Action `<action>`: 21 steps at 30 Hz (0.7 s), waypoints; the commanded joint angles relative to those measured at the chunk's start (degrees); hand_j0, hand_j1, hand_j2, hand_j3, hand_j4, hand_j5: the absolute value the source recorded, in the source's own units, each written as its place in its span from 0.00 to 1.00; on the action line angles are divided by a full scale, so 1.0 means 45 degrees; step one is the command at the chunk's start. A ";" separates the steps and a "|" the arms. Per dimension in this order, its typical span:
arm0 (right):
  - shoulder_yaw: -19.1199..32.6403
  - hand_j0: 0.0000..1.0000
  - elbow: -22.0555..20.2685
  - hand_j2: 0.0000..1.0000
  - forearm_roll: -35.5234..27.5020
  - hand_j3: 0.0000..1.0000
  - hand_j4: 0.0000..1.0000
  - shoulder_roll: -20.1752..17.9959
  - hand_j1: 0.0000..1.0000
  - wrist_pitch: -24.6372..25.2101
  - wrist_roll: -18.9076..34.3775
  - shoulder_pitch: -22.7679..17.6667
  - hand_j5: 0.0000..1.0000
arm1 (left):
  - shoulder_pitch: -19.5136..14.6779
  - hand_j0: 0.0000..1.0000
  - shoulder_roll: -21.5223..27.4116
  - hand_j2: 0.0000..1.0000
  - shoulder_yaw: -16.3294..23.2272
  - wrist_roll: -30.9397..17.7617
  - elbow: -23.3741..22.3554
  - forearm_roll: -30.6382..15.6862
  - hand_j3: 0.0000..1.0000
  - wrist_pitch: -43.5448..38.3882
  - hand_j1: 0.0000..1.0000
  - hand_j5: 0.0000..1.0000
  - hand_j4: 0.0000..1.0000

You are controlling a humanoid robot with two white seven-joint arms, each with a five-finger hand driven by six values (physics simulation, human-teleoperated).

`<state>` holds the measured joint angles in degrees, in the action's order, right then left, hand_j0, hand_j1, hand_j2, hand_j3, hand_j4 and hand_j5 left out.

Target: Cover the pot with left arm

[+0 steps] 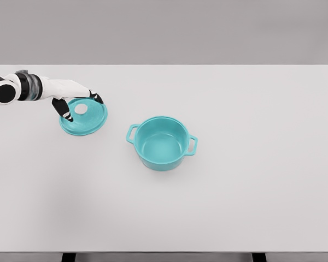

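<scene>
White table (251, 207) fills view; grey wall behind; dark legs at bottom edge.

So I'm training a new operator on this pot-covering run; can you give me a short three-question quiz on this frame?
1. True or false: the lid already sits on the pot.
2. Which hand is at the lid? A) left hand B) right
3. Fill in: the pot has ___ side handles.

Key: 1 false, the lid is on the table, left of the open pot. 2 A. 3 two.
</scene>
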<state>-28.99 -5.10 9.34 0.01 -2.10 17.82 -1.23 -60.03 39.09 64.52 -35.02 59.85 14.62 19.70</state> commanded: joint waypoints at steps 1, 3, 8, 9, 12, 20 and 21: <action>-0.0004 1.00 0.0001 1.00 -0.0004 1.00 1.00 -0.0002 1.00 -0.0002 0.0004 0.0000 1.00 | 0.0019 0.86 0.0004 0.86 -0.0002 0.0004 0.0001 -0.0026 0.86 -0.0041 0.86 0.86 0.86; -0.0004 1.00 0.0001 1.00 -0.0004 1.00 1.00 -0.0002 1.00 -0.0002 0.0004 0.0000 1.00 | 0.0000 0.86 0.0004 0.86 0.0095 0.0004 -0.0019 -0.0026 0.86 -0.0060 0.86 0.86 0.86; -0.0004 1.00 0.0001 1.00 -0.0004 1.00 1.00 -0.0002 1.00 -0.0002 0.0004 0.0000 1.00 | 0.0000 0.82 0.0024 0.82 0.0154 0.0004 -0.0058 -0.0007 0.82 -0.0099 0.82 0.82 0.82; -0.0004 1.00 0.0001 1.00 -0.0004 1.00 1.00 -0.0002 1.00 -0.0002 0.0004 0.0000 1.00 | 0.0000 0.80 0.0024 0.80 0.0173 0.0004 -0.0058 -0.0007 0.80 -0.0099 0.80 0.80 0.80; -0.0004 1.00 0.0001 1.00 -0.0004 1.00 1.00 -0.0002 1.00 -0.0002 0.0004 0.0000 1.00 | 0.0000 0.79 0.0024 0.79 0.0173 0.0004 -0.0077 -0.0007 0.79 -0.0099 0.79 0.79 0.79; -0.0004 1.00 0.0001 1.00 -0.0004 1.00 1.00 -0.0002 1.00 -0.0002 0.0004 0.0000 1.00 | -0.0020 0.77 0.0024 0.77 0.0173 0.0004 -0.0097 -0.0007 0.77 -0.0099 0.77 0.77 0.77; -0.0004 1.00 0.0001 1.00 -0.0004 1.00 1.00 -0.0002 1.00 -0.0002 0.0004 0.0000 1.00 | -0.0019 0.77 0.0024 0.77 0.0173 0.0004 -0.0078 -0.0007 0.77 -0.0099 0.77 0.77 0.77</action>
<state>-28.99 -5.10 9.34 0.01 -2.10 17.82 -1.23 -60.12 39.18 65.38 -35.01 59.46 14.71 19.31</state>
